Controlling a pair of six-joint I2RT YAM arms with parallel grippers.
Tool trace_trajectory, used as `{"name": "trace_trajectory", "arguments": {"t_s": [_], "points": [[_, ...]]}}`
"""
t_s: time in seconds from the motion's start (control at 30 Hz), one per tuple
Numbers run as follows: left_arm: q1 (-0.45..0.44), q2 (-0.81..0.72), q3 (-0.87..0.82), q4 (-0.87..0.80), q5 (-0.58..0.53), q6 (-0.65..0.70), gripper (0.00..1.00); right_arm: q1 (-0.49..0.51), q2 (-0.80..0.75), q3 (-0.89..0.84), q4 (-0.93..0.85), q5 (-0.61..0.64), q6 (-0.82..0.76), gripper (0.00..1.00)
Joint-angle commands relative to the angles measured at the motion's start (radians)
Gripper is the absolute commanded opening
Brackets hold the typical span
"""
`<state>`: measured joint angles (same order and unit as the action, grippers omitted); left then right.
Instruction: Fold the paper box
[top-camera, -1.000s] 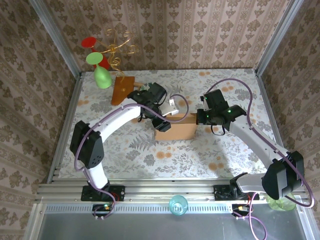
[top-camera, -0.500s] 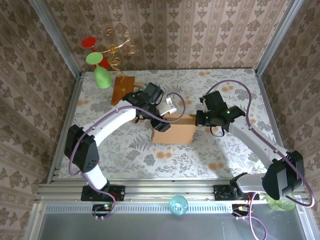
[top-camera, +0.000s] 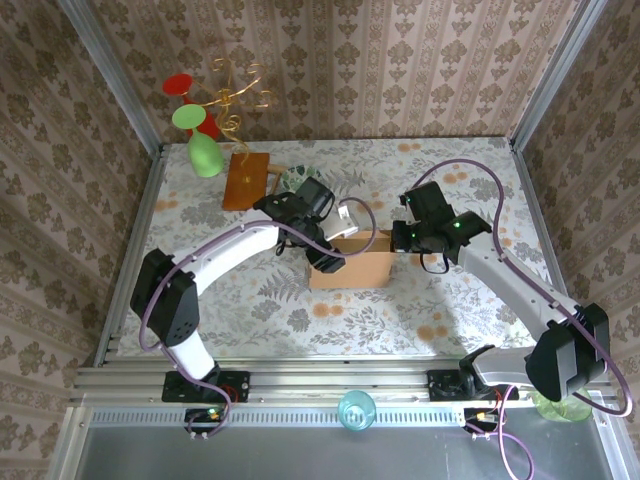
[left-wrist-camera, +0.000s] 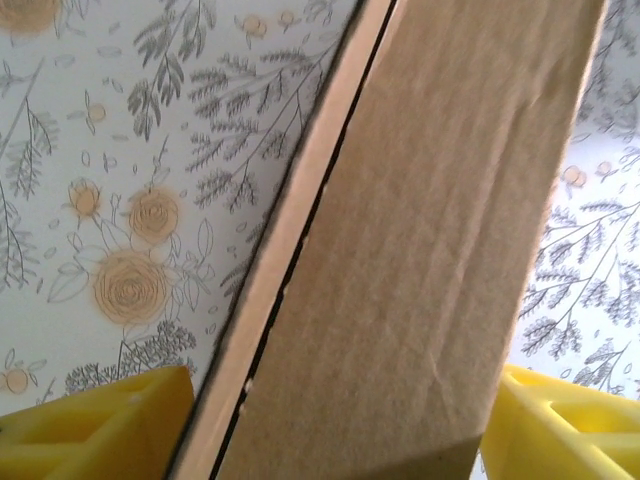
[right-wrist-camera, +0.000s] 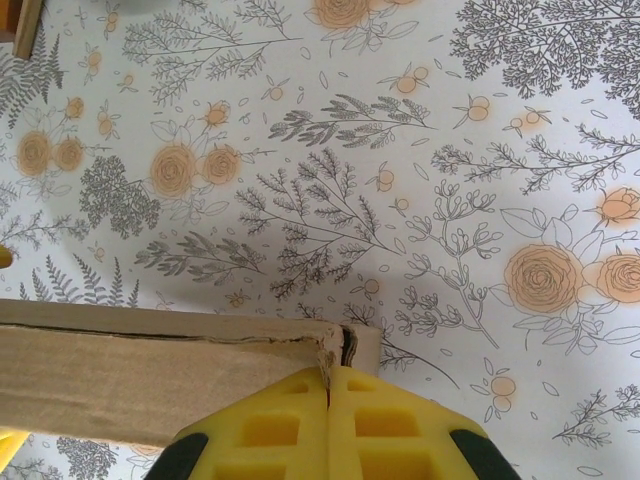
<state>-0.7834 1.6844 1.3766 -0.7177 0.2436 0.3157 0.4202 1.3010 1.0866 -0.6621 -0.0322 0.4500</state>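
The paper box (top-camera: 352, 270), plain light-brown cardboard, stands partly folded at the middle of the flowered table. My left gripper (top-camera: 334, 254) is at its left end. In the left wrist view my left gripper (left-wrist-camera: 335, 440) stands open, with its yellow fingers (left-wrist-camera: 100, 425) on either side of a broad box panel (left-wrist-camera: 420, 260), close to both edges. My right gripper (top-camera: 399, 240) is at the box's right end. In the right wrist view my right gripper (right-wrist-camera: 328, 372) is shut, with a thin frayed cardboard edge of the box (right-wrist-camera: 150, 370) at its corner pinched between the pads.
An orange-brown wooden board (top-camera: 245, 180) and a small bowl (top-camera: 293, 178) lie behind the box at the back left. Green and red glasses (top-camera: 205, 155) and a gold wire ornament (top-camera: 238, 92) stand in the back left corner. A teal cup (top-camera: 356, 410) sits on the near rail.
My left gripper's jaws have widened and the left arm has shifted a little to the right along the box. The box has barely moved. The right gripper stays shut at the right corner.
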Motion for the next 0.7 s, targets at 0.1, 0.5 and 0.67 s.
{"name": "trace_trajectory", "arguments": {"t_s": [0.1,0.5,0.67], "points": [[0.002,-0.09,-0.036,0.068,-0.093,-0.066,0.83,0.014,-0.027,0.026,-0.025,0.037,0.015,0.0],[0.038,-0.227,-0.108,0.276,-0.102,-0.221,1.0,0.028,-0.04,0.019,-0.023,0.054,0.015,0.0],[0.089,-0.299,-0.12,0.366,-0.168,-0.321,1.0,0.032,-0.046,0.01,-0.022,0.059,0.019,0.0]]}}
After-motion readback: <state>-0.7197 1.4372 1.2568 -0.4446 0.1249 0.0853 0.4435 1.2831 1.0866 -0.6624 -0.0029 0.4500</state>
